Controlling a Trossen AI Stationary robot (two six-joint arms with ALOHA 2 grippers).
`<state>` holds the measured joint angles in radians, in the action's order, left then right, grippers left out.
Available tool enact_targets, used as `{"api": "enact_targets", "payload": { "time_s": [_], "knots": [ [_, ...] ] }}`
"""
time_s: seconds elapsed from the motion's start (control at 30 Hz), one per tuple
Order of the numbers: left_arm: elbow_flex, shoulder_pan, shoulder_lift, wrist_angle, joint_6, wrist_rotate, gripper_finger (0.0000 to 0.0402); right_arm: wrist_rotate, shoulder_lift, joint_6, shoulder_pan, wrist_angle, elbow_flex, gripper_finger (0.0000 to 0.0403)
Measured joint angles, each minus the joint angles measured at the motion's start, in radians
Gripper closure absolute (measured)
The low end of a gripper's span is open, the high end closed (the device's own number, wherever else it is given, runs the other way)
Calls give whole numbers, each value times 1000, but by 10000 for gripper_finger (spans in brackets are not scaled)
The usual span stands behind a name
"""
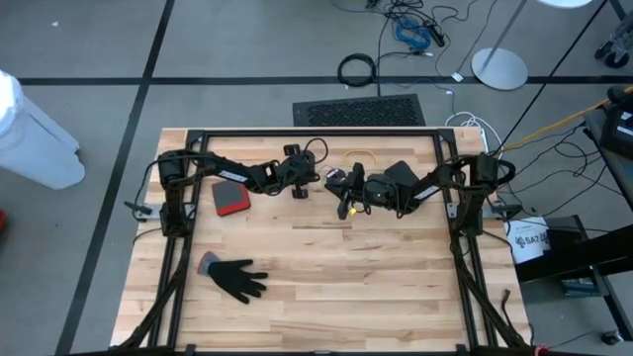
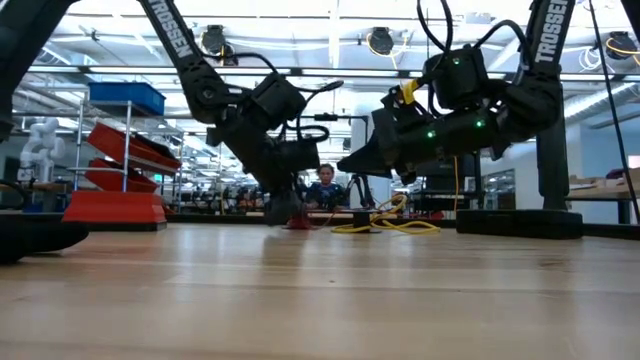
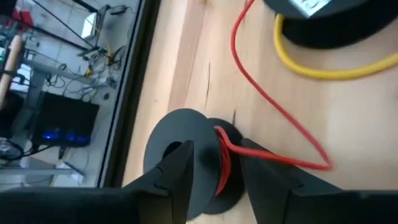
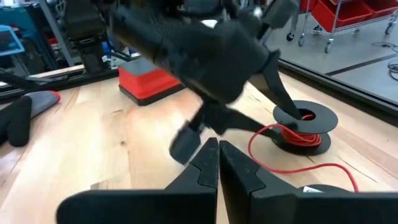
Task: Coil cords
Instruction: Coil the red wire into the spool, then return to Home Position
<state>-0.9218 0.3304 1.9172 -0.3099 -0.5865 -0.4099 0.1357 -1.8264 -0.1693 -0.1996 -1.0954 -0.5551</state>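
A black spool (image 3: 186, 134) wound with red cord (image 3: 221, 165) stands on its lower flange on the table, far of centre. The cord's loose end (image 4: 336, 168) trails across the wood. My left gripper (image 3: 216, 149) slants down over the spool, open, one finger on each side of it; it also shows in the high view (image 1: 315, 184). A yellow cord (image 3: 311, 68) lies looped round a second black spool (image 3: 336, 25) beyond. My right gripper (image 4: 218, 152) is shut on nothing, clear of the table just right of the spool (image 4: 305, 124). My left gripper comes slanting down from the table's left, its fingers standing on either side of the spool's red-wound core (image 3: 219, 177). I cannot tell whether either finger touches the spool or the cord. The spool stays upright on the table.
A red box (image 1: 230, 198) sits left of the arms, and a black glove (image 1: 235, 279) lies near the front left. The yellow cord (image 1: 358, 155) lies toward the far edge. Bare wood stretches across the near half of the table (image 1: 376, 287).
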Motion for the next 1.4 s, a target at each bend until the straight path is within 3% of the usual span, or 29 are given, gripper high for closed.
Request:
{"api": "enact_targets", "payload": {
  "time_s": [0.27, 0.7, 0.9, 1.03, 1.23, 1.4],
  "knots": [
    [0, -12, -94, 123, 118, 114, 262, 4, 0, 17, 5, -20, 12, 403],
    [-1, -90, -254, 248, 191, 41, 262, -9, 56, 96, 34, -35, 41, 403],
    [-2, -151, -398, 248, 216, 114, 262, -15, 264, 171, 34, -38, 126, 403],
    [-2, -184, -494, 252, 236, 167, 262, -131, 435, 202, 33, 10, 176, 403],
    [-2, -216, -617, 301, 242, 254, 262, -266, 696, 212, 32, 288, 160, 403],
    [-2, -222, -698, 381, 253, 263, 262, -281, 889, 264, 31, 626, 72, 394]
  ]
}}
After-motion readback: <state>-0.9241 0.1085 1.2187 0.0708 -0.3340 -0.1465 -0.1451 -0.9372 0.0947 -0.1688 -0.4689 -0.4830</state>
